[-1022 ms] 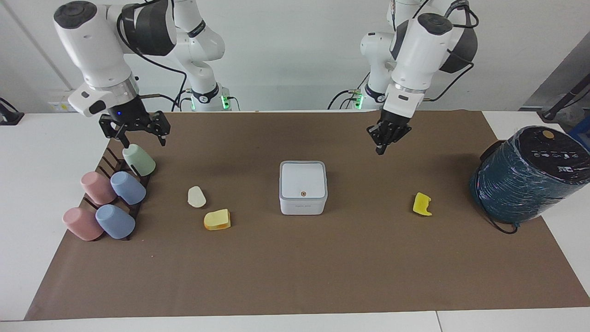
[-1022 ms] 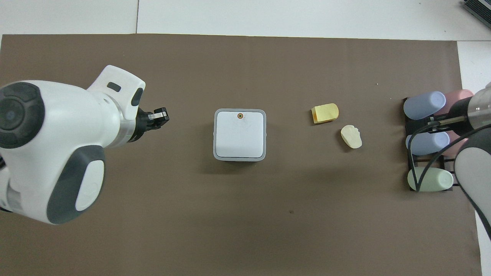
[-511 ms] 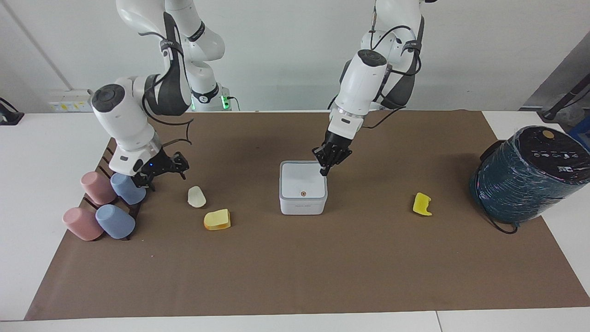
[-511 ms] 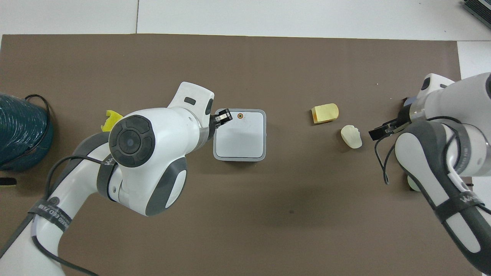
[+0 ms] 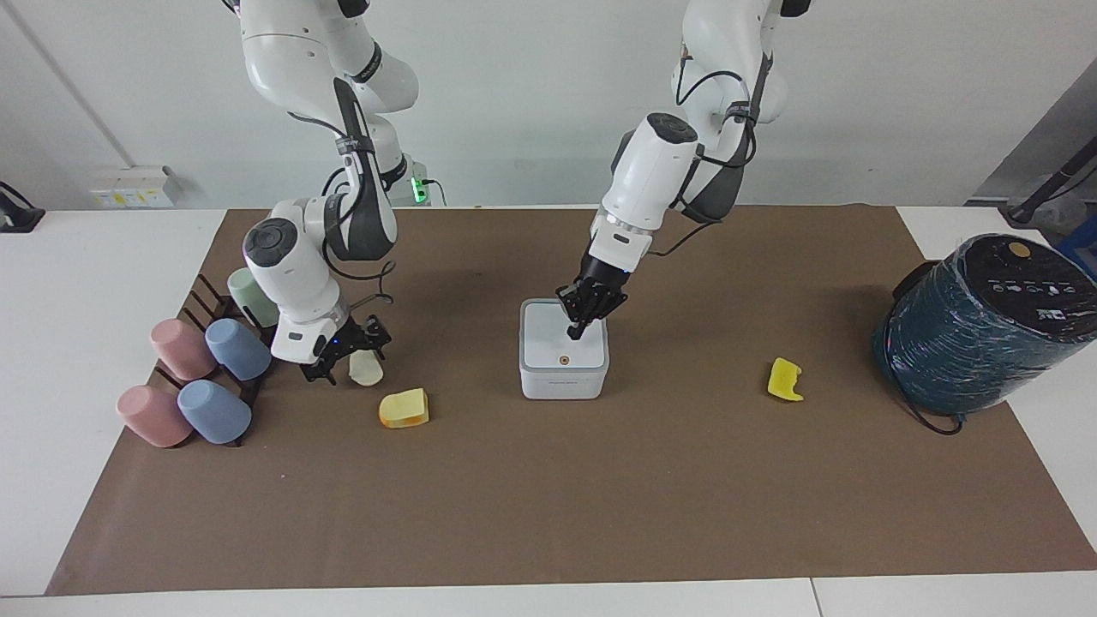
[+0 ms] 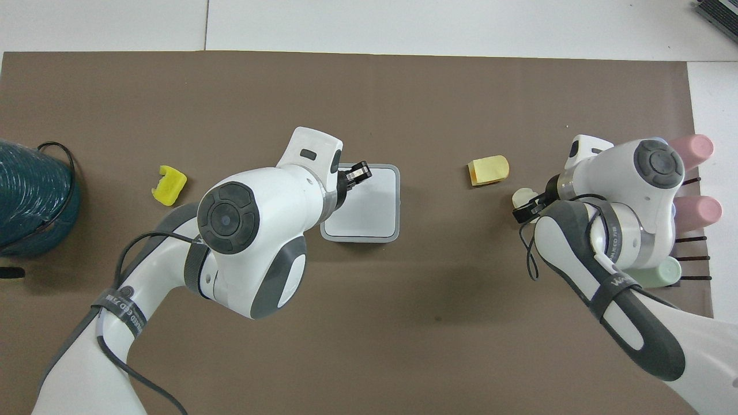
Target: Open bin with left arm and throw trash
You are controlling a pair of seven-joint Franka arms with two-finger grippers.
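At the middle of the brown paper mat, the bin sat shut: a small white square box with rounded corners, a grey-edged flip lid and a tiny orange round button at the lid's edge farther from us. My left gripper, its jaws pinched narrow on nothing, pointed down at the lid just nearer to us than that button, and whether the tip touched could not be made out. My right gripper, a blue light at its wrist, hung low with jaws spread wide about the cream-white oval lump, toward the right arm's end of the table. Beside that lump and farther from us lay the yellow-orange wedge; the bright yellow jagged scrap lay alone toward the left arm's end, near the dark teal cylinder, whose black top bore small white marks too fine to read. Lettering on the arms' black bands could not be read either. Half a second before, my left gripper had been over the lid's farther left corner and my right had been beside the pastel cups, short of the lump.
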